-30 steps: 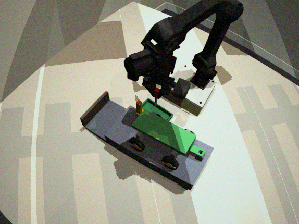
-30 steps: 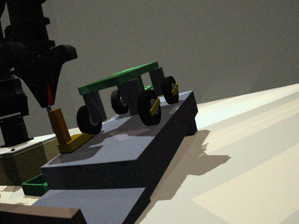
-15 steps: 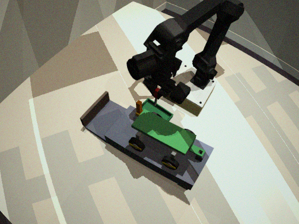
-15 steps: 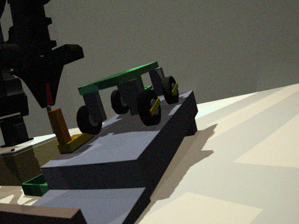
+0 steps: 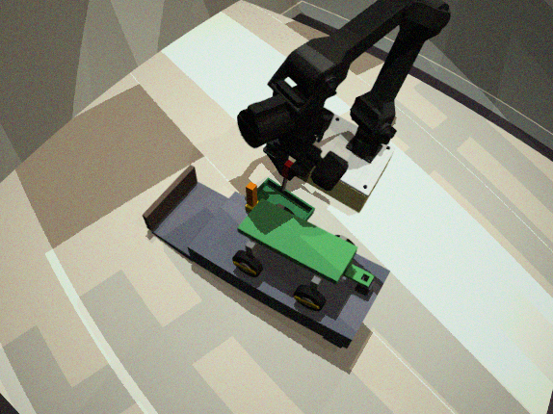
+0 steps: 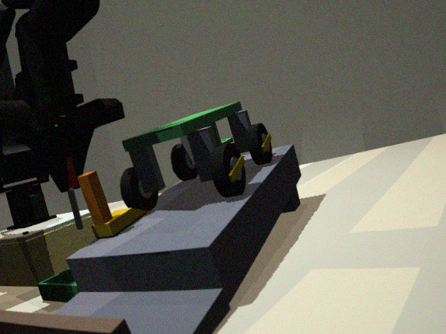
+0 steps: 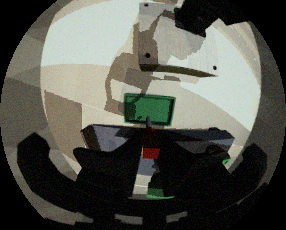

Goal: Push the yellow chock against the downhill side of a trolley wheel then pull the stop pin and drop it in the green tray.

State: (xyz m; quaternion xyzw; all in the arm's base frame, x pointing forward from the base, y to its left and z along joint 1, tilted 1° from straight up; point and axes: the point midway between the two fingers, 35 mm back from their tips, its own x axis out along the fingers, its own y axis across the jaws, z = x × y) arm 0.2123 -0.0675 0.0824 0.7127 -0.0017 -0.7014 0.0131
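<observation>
The trolley (image 5: pixel 308 245) (image 6: pixel 186 126) stands on the ramp (image 5: pixel 207 221) (image 6: pixel 175 231). The yellow chock (image 6: pixel 128 217), with its orange handle (image 5: pixel 251 194) (image 6: pixel 95 198), sits at the downhill side of the lower wheel (image 6: pixel 137 190) on the robot's side and appears to touch it. My gripper (image 5: pixel 290 165) (image 6: pixel 71 179) (image 7: pixel 149 131) is shut on the red-headed stop pin (image 5: pixel 284 182) (image 6: pixel 75 210) (image 7: pixel 151 153), holding it clear of the trolley, shaft down. The pin hangs above the green tray (image 5: pixel 310 214) (image 6: pixel 58 292) (image 7: pixel 160 110); its tip shows over the tray's ramp-side edge in the wrist view.
The trolley's uphill tab (image 5: pixel 354 274) shows an empty square hole. A brown end board (image 5: pixel 171 197) (image 6: pixel 66 322) stands at the ramp's low end. The tray lies between the ramp and the robot's base plate (image 5: pixel 354 173) (image 7: pixel 175 50). The chock's handle stands upright close to the gripper.
</observation>
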